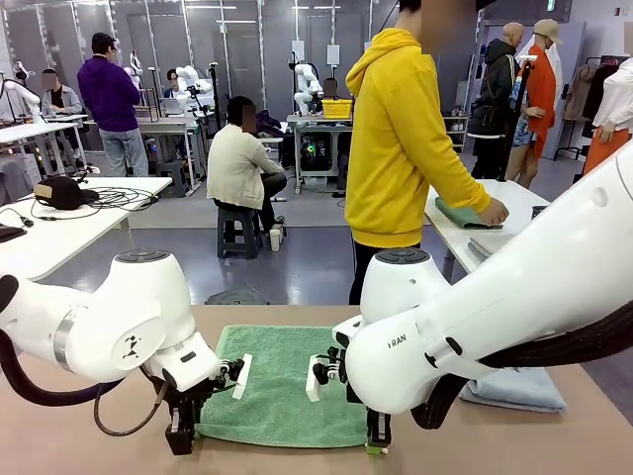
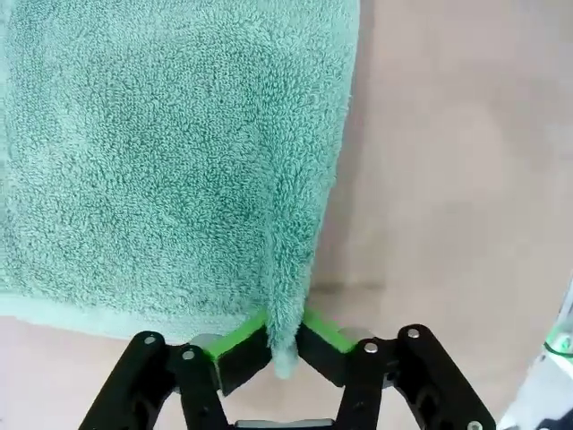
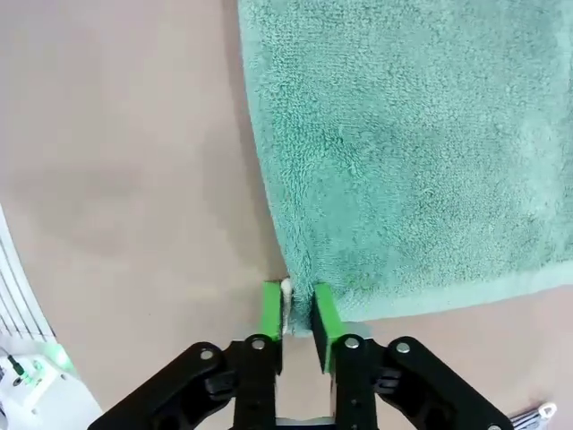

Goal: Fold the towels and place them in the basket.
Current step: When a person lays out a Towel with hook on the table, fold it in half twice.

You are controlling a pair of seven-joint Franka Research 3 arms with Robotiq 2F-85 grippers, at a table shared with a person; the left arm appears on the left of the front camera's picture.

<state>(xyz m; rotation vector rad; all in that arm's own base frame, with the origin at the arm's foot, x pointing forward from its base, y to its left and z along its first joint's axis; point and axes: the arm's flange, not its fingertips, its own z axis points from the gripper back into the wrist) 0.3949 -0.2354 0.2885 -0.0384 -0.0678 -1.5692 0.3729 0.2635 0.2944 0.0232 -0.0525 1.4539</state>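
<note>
The left gripper [image 2: 285, 348] is pinched shut on one near corner of the sea-green terry towel [image 1: 282, 381] and the right gripper [image 3: 298, 315] on the other, the towel lying flat on the tan table [image 1: 49, 445], with the pale grey-blue towel [image 1: 519, 388] apart at the right.
</note>
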